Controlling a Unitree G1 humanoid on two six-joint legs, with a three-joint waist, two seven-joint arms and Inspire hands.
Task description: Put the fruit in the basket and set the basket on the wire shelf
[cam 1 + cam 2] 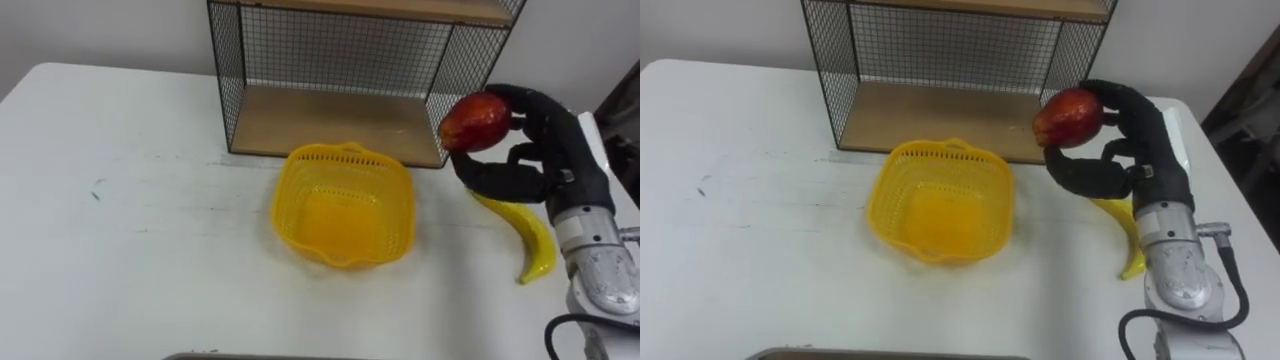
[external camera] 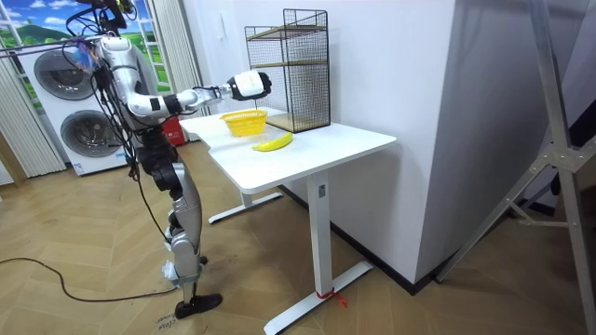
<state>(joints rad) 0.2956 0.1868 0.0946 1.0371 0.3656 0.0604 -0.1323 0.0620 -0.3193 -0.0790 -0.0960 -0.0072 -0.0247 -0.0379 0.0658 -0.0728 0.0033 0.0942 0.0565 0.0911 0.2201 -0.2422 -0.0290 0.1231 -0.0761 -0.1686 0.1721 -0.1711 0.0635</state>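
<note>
My right hand point(image 1: 535, 150) point(image 1: 1125, 150) is raised above the table at the right, shut on a red apple point(image 1: 474, 121) point(image 1: 1068, 115) held between its fingertips and thumb. Under the hand a yellow banana point(image 1: 528, 238) point(image 1: 1127, 240) lies on the white table point(image 1: 120, 230). An empty yellow plastic basket point(image 1: 344, 205) point(image 1: 940, 200) sits at the table's middle, to the left of the apple. Behind it stands the black wire shelf point(image 1: 340, 80) point(image 1: 940, 75) with a wooden bottom board. In the room view I stand at the table's end with the right hand point(image 2: 248, 86) stretched over it.
The wire shelf's front is open and its lower board is bare. The table's left half point(image 1: 100, 180) is free surface. A dark edge point(image 1: 260, 355) shows at the bottom of the view. Washing machines point(image 2: 56, 84) stand behind me in the room view.
</note>
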